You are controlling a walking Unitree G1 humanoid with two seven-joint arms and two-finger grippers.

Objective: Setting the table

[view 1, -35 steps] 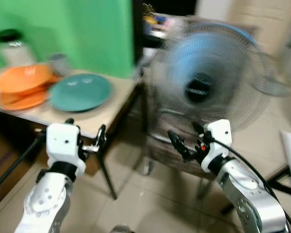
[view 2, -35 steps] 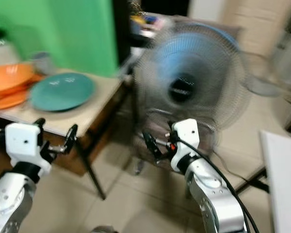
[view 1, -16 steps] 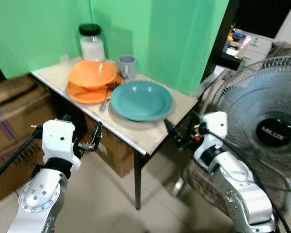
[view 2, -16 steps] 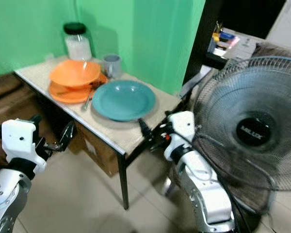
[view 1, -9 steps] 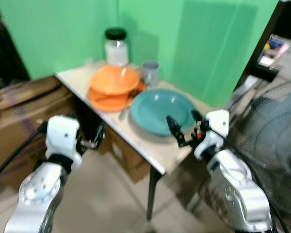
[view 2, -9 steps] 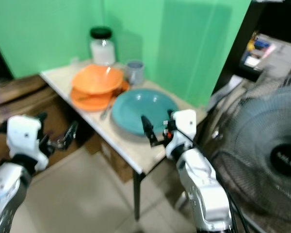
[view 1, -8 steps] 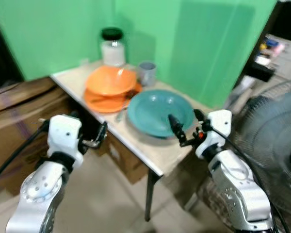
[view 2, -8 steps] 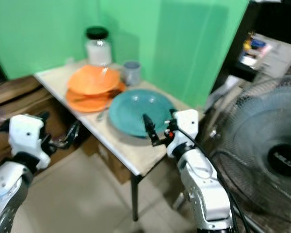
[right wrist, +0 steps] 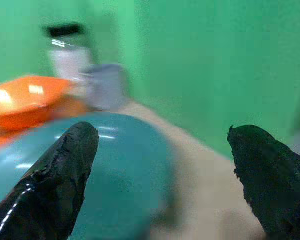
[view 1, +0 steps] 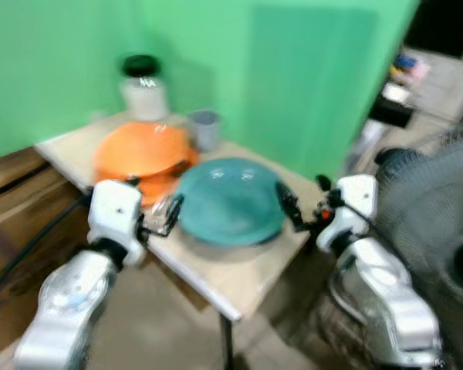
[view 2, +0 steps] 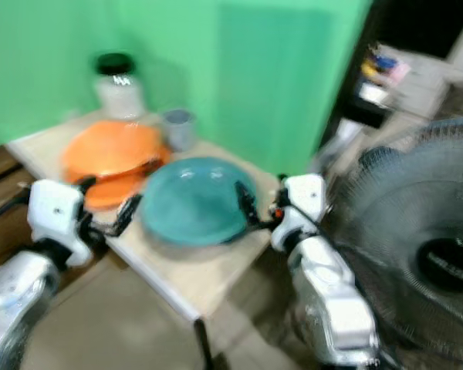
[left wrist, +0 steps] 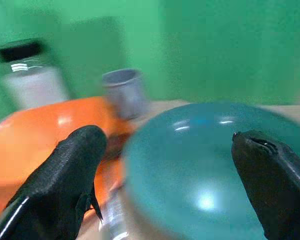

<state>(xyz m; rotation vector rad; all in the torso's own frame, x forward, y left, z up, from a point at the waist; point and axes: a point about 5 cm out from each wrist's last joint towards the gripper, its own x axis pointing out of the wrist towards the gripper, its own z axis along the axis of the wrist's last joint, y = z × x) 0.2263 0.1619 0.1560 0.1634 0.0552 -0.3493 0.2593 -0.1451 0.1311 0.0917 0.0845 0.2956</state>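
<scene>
Backdrop: green wall (view 1: pixel 239 69) behind a small pale worktop (view 1: pixel 216 270) set in the corner; all the views are blurred.
Beside the worktop: a big pedestal fan (view 2: pixel 417 254) stands on the right gripper's outer side, close to that arm.
Far edge: a glass jar with a black lid (view 1: pixel 143 86) and a grey cup (view 1: pixel 204 127) stand against the wall, beyond both grippers.
Orange dishes: an orange bowl (view 1: pixel 139 150) sits on an orange plate (view 2: pixel 112 193), just past the left gripper's tips.
Teal plate: a teal plate (view 1: pixel 230 200) lies on the worktop between the two grippers, next to the orange stack.
Cutlery: something shiny lies between the orange stack and the teal plate; too blurred to name.
Left gripper: left gripper (view 1: pixel 168 216) hovers at the near rim of the teal plate, fingers (left wrist: pixel 75 165) spread wide, holding nothing.
Right gripper: right gripper (view 1: pixel 297 210) sits at the plate's opposite rim, fingers (right wrist: pixel 65 170) also spread wide and empty; whether either touches the plate I cannot tell.
</scene>
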